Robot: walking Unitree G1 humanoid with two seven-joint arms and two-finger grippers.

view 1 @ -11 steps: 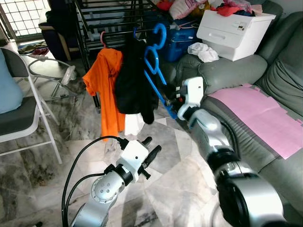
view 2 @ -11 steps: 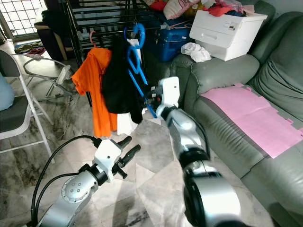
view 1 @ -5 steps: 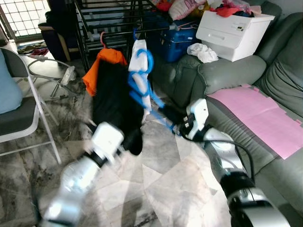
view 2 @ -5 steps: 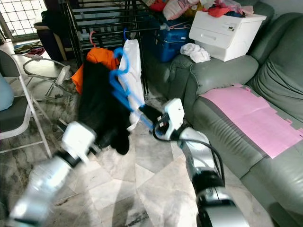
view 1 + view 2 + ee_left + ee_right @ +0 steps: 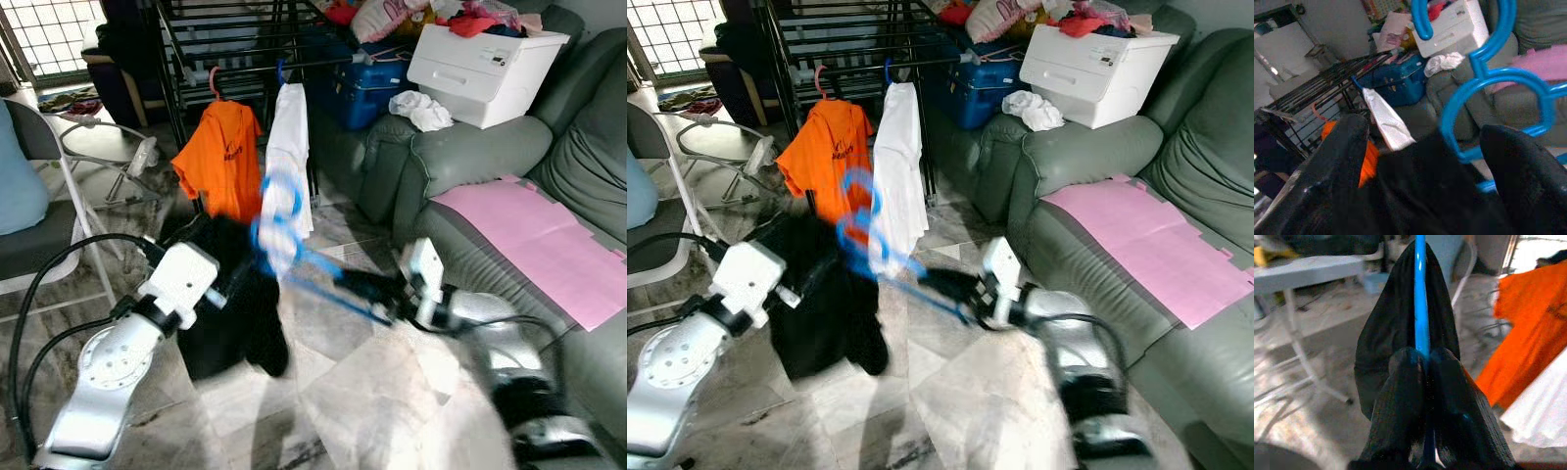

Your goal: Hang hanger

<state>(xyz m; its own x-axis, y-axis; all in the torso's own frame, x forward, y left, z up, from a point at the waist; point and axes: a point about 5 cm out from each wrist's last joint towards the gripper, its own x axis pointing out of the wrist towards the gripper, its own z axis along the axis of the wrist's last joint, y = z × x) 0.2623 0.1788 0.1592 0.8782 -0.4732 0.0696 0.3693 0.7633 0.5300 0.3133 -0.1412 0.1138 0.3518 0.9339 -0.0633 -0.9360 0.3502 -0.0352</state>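
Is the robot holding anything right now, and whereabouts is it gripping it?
The right gripper is shut on the blue hanger, pinching its straight bar. The black garment sits between the left gripper's fingers.

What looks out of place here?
The black garment sags low by the floor, off the rack, beside the left gripper. The right gripper pinches the blue hanger.

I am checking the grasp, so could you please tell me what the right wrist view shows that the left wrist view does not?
Right wrist view: the right gripper with its fingers pinched on a straight bar of the blue hanger.

Left wrist view: the hanger's hook and loops, a dark rack and a white box.

Both: the black garment, the orange shirt and the white garment.
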